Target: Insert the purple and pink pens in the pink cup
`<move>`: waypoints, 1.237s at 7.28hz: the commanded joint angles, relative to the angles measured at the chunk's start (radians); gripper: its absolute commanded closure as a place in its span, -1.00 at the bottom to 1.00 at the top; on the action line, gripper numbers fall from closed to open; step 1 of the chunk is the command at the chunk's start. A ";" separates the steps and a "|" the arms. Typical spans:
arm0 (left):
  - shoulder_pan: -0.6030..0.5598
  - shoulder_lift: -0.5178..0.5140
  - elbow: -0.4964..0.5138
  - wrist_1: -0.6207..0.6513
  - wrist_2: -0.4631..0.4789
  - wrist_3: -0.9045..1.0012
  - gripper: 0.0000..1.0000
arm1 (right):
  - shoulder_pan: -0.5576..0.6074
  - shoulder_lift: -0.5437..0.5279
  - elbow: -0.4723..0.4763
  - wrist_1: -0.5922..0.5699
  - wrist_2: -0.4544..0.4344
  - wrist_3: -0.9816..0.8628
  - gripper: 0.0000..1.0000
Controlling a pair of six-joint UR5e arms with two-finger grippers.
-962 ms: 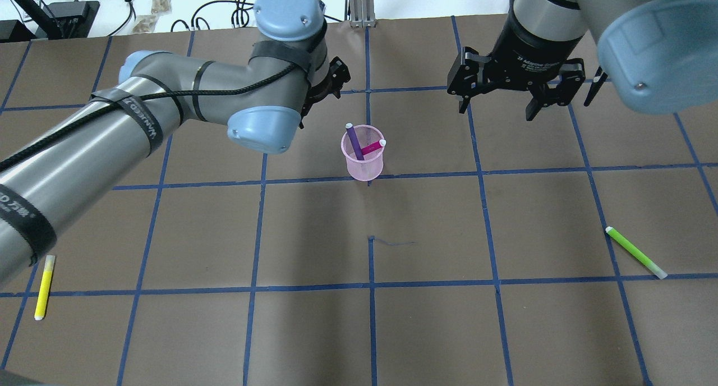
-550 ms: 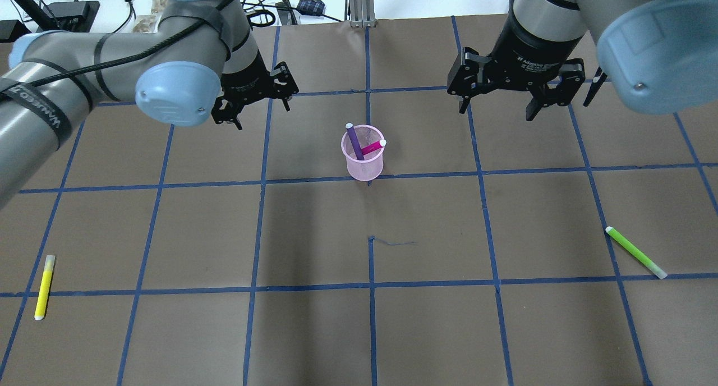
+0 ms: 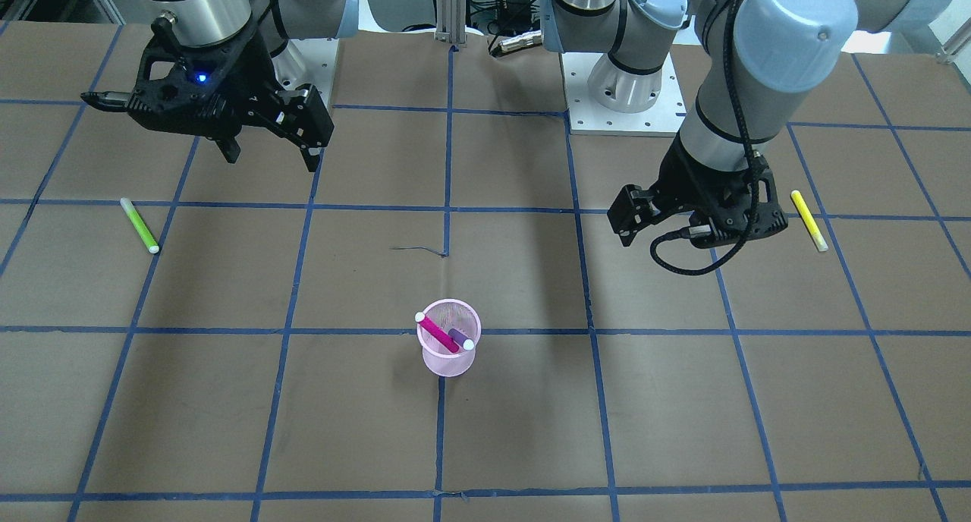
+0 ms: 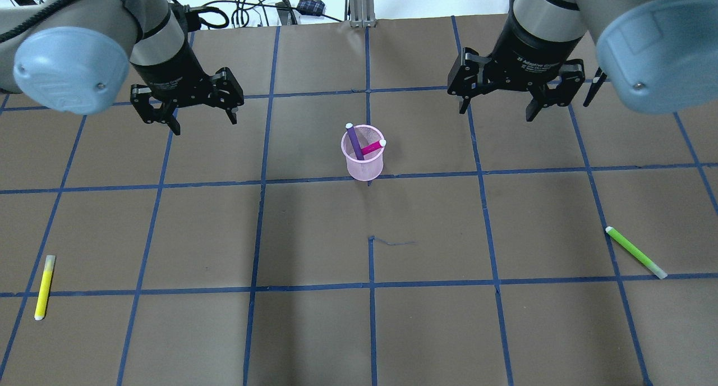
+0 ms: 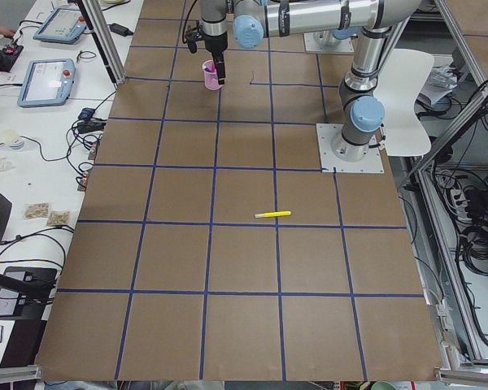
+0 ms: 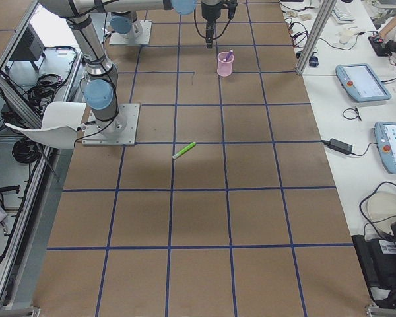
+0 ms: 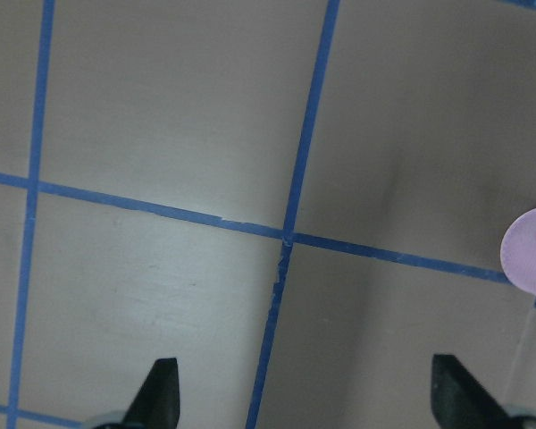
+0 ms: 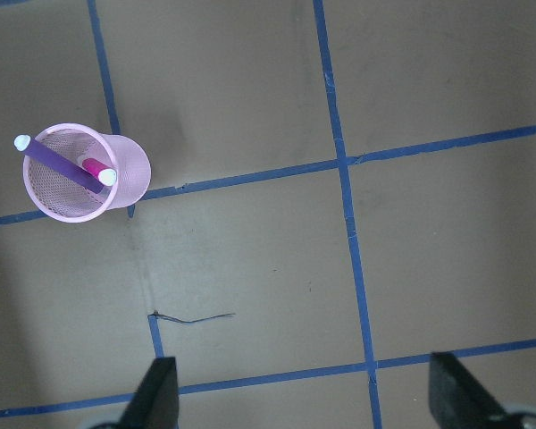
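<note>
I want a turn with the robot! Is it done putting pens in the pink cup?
Looks done: the purple pen and pink pen both stand in the pink cup. Nothing is in hand; the left gripper and right gripper hang open and empty, apart from it. Nothing seems left: the yellow pen and green pen on the table aren't in the job.
</note>
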 commanded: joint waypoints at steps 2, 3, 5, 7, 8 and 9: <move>0.009 0.111 -0.056 -0.023 -0.011 0.150 -1.00 | 0.001 0.001 -0.002 0.000 0.000 0.000 -1.00; 0.006 0.134 -0.085 -0.015 -0.008 0.237 -1.00 | 0.001 0.001 0.000 0.000 0.001 0.000 -1.00; 0.007 0.166 -0.102 -0.034 0.001 0.281 -1.00 | 0.001 0.002 -0.001 0.000 0.002 0.000 -1.00; 0.017 0.197 -0.108 -0.049 -0.001 0.335 -1.00 | 0.001 0.002 -0.002 0.000 0.002 0.000 -1.00; 0.024 0.198 -0.108 -0.051 -0.001 0.339 -1.00 | 0.001 0.002 -0.002 0.000 0.002 0.000 -1.00; 0.024 0.211 -0.113 -0.073 -0.005 0.312 -1.00 | 0.001 0.001 -0.002 0.000 0.002 0.000 -1.00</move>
